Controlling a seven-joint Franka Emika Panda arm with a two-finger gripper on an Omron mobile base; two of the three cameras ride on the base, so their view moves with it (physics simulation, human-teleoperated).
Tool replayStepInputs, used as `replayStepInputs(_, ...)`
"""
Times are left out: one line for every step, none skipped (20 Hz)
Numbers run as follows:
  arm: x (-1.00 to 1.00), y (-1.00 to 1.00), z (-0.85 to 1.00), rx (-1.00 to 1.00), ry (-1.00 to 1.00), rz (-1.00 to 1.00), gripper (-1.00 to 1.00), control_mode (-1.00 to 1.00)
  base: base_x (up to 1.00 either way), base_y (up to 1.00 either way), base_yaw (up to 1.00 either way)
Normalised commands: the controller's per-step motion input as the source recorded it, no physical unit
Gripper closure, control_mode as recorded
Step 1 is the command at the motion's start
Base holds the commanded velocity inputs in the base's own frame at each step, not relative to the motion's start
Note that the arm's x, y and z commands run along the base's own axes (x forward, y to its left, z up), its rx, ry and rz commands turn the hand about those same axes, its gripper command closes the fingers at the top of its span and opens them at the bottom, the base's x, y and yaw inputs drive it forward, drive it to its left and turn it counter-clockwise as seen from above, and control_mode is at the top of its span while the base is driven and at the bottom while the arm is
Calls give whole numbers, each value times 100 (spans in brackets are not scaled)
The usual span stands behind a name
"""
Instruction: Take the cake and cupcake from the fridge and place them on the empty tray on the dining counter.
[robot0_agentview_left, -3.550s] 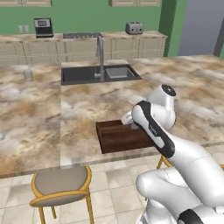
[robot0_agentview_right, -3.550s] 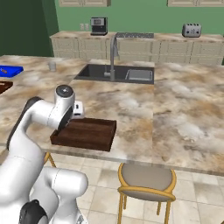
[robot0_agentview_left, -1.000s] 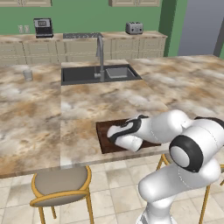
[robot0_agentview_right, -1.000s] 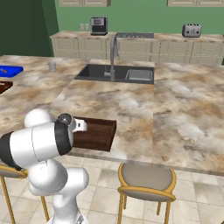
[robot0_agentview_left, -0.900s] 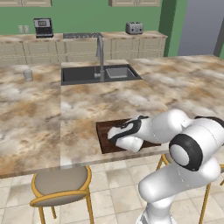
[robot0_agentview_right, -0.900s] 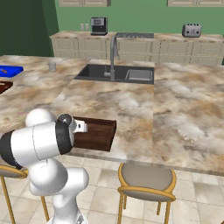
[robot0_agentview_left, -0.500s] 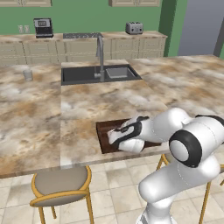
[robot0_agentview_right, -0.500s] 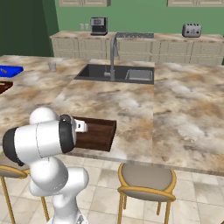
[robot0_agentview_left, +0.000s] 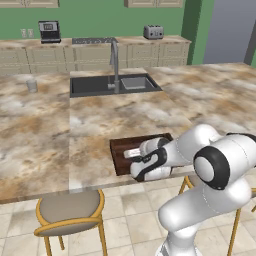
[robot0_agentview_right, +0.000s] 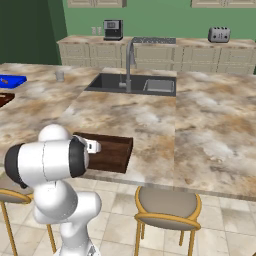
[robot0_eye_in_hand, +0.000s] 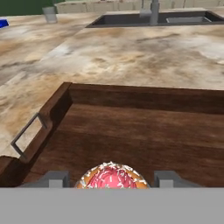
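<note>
1. Now the cupcake (robot0_eye_in_hand: 112, 176), pink-frosted, sits between our gripper's (robot0_eye_in_hand: 107, 179) two dark fingertips (robot0_eye_in_hand: 53, 179), low over the floor of the tray (robot0_eye_in_hand: 144, 135).
2. We see the jaws standing apart on either side of it; whether they grip or have let go, we cannot tell.
3. Done well, we judge, this step means opening fully, then lifting straight up so neither fingertip tips the cupcake.
4. Around it, the tray rests near the front edge of the dining counter (robot0_agentview_left: 100, 117), the sink (robot0_agentview_left: 112, 84) well beyond.
5. We count one cupcake, one tray, one sink, and two stools (robot0_agentview_right: 167, 206) in front.
</note>
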Motion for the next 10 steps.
replayStepInputs(0, 0, 15, 0, 0, -2, -100, -100, 0, 0, 0)
replayStepInputs(0, 0, 19, 0, 0, -2, -100, -100, 0, 0, 0)
replayStepInputs(0, 0, 20, 0, 0, -1, -100, -100, 0, 0, 0)
replayStepInputs(0, 0, 22, 0, 0, 0, -100, -100, 0, 0, 0)
replayStepInputs(0, 0, 26, 0, 0, 0, -100, -100, 0, 0, 0)
replayStepInputs(0, 0, 36, 0, 0, 0, -100, -100, 0, 0, 0)
replayStepInputs(7, 0, 45, 0, 0, 0, -100, -100, 0, 0, 0)
replayStepInputs(13, 0, 51, 0, 1, 0, -100, -100, 0, 0, 0)
replayStepInputs(6, 0, 52, 0, 2, 0, -100, -100, 0, 0, 0)
replayStepInputs(0, 0, 54, 0, 1, 0, -100, -100, 0, 0, 0)
